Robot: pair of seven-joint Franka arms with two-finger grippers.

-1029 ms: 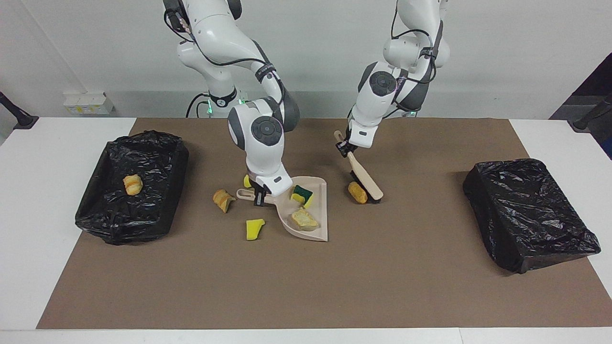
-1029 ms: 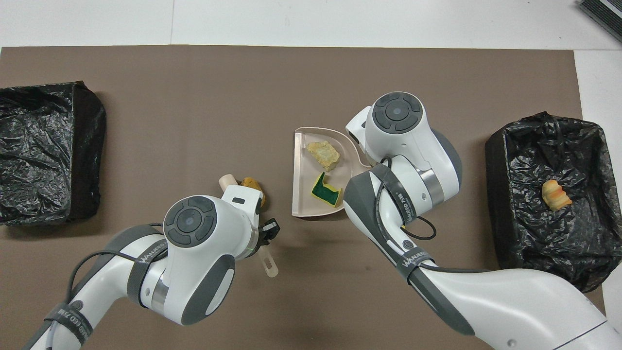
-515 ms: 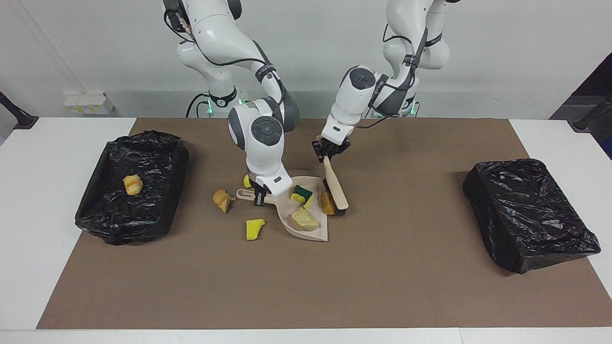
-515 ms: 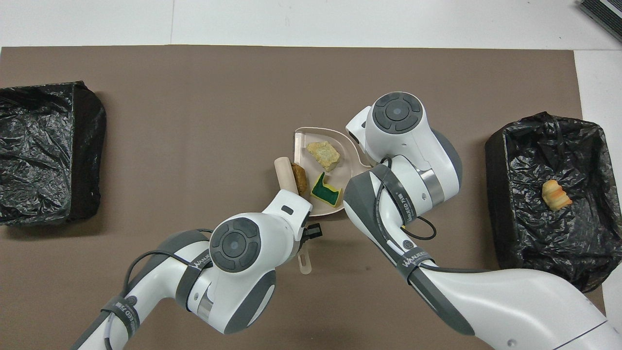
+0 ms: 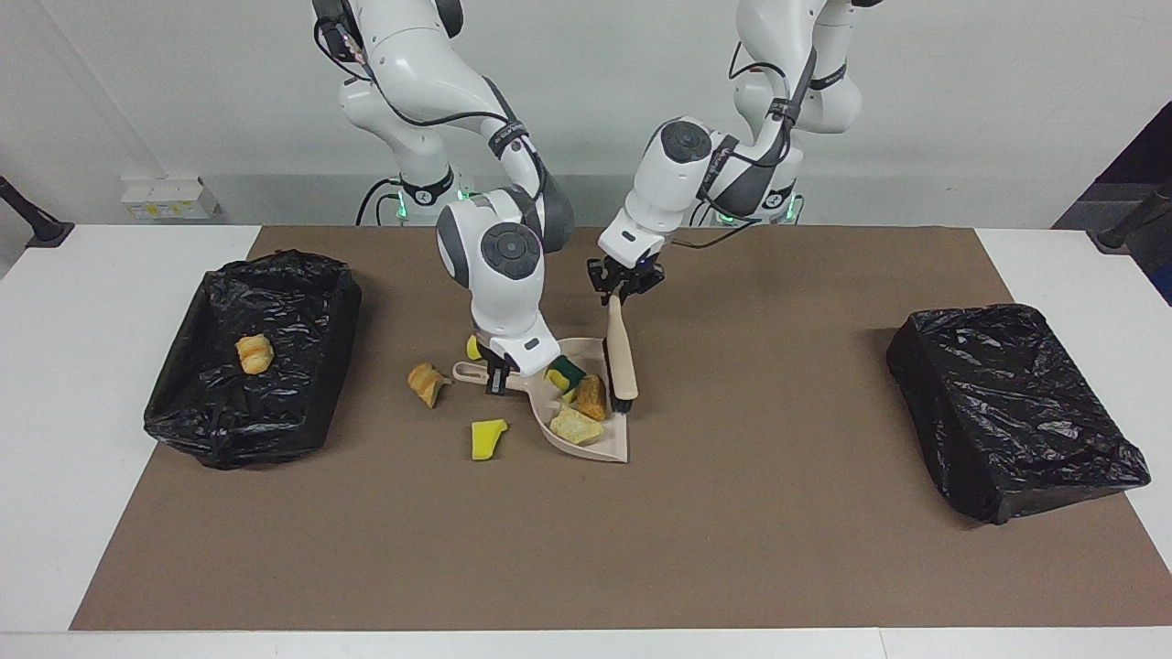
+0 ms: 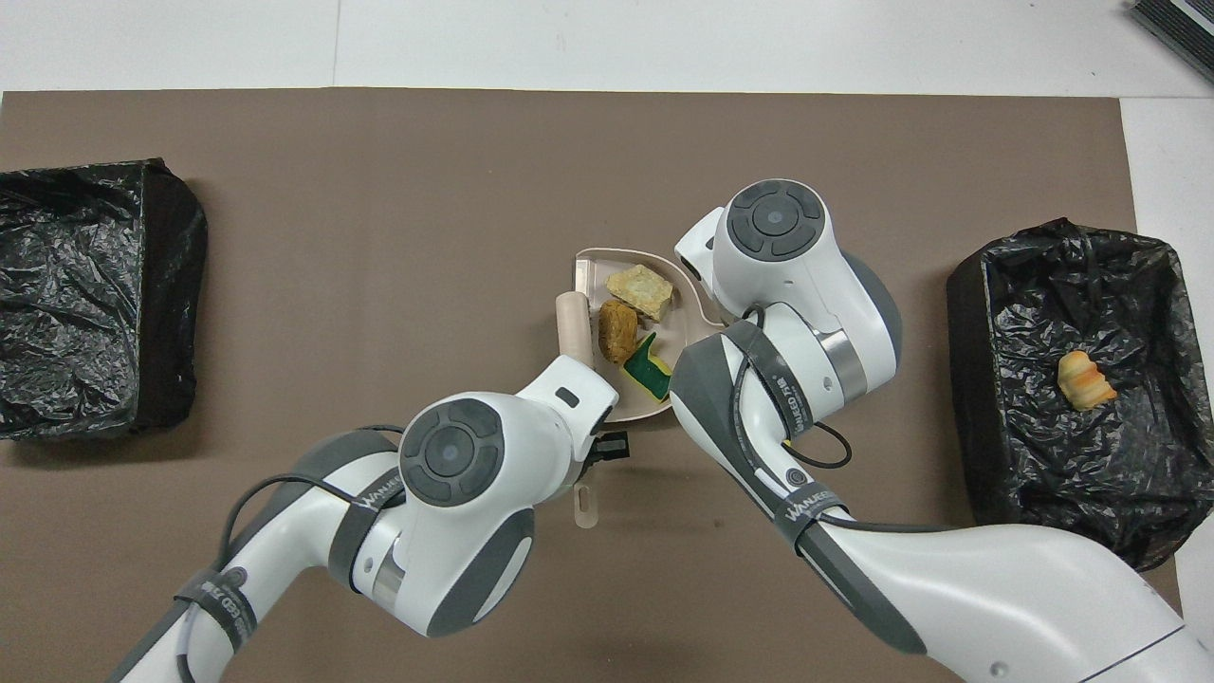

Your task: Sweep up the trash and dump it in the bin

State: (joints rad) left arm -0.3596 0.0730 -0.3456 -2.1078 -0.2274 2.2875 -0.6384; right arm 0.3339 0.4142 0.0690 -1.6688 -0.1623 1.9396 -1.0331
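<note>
My right gripper (image 5: pixel 499 375) is shut on the handle of the beige dustpan (image 5: pixel 615 437), which rests on the brown mat. In the pan lie a yellow-green sponge (image 5: pixel 561 372), a brown lump (image 5: pixel 591 396) and a tan chunk (image 5: pixel 574 426). My left gripper (image 5: pixel 623 282) is shut on the beige brush (image 5: pixel 623 352), whose bristles stand at the pan's mouth beside the lump. From overhead, the brush head (image 6: pixel 574 323) is just short of the lump (image 6: pixel 617 330). Loose trash lies on the mat by the handle: a tan-orange piece (image 5: pixel 428 382), a yellow sponge chunk (image 5: pixel 487 437), and another yellow chunk (image 5: pixel 472 348) half hidden by my right gripper.
A black-bagged bin (image 5: pixel 293 311) at the right arm's end of the table holds one bread-like piece (image 5: pixel 254 353). A second black-bagged bin (image 5: pixel 1012 407) sits at the left arm's end. The brown mat (image 5: pixel 586 549) covers most of the white table.
My left arm swept the brush toward the dustpan and pushed the brown lump into it, crowding the sponge and tan chunk deeper. The right arm and the dustpan stayed put.
</note>
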